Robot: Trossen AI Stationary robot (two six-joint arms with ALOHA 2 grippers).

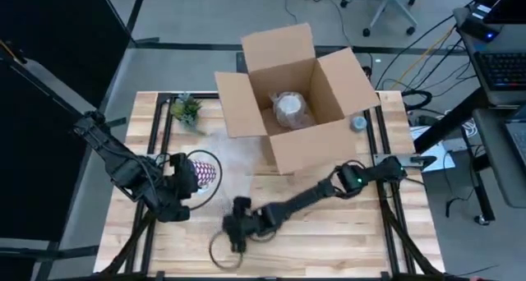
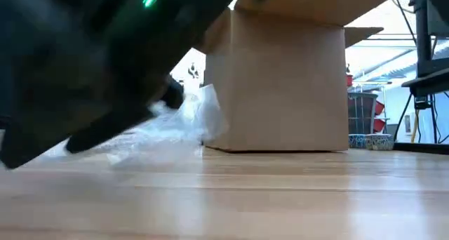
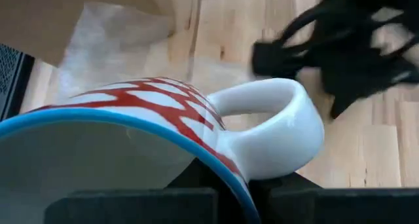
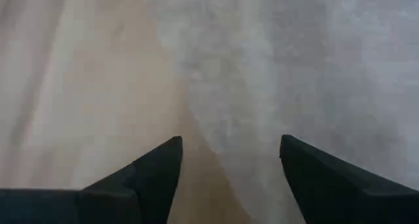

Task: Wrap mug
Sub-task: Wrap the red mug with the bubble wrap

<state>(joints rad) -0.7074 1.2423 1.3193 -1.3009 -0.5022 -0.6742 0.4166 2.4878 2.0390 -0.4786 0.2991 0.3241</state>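
Showing in the overhead frame: one red-patterned mug (image 1: 204,172) at left, one open cardboard box (image 1: 292,96) at top centre, one small potted plant (image 1: 187,109), two robot arms.

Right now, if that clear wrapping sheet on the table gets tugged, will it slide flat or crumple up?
Probably crumple. The wrapping sheet looks thin and see-through, with wood grain showing beneath it, so it is likely floppy and very light. In the low view it already stands up in folds beside the cardboard box. The open right gripper over it may simply bunch it.

glossy ceramic mug (image 3: 131,139); matt cardboard box (image 1: 292,96); smooth wood table (image 1: 345,240).
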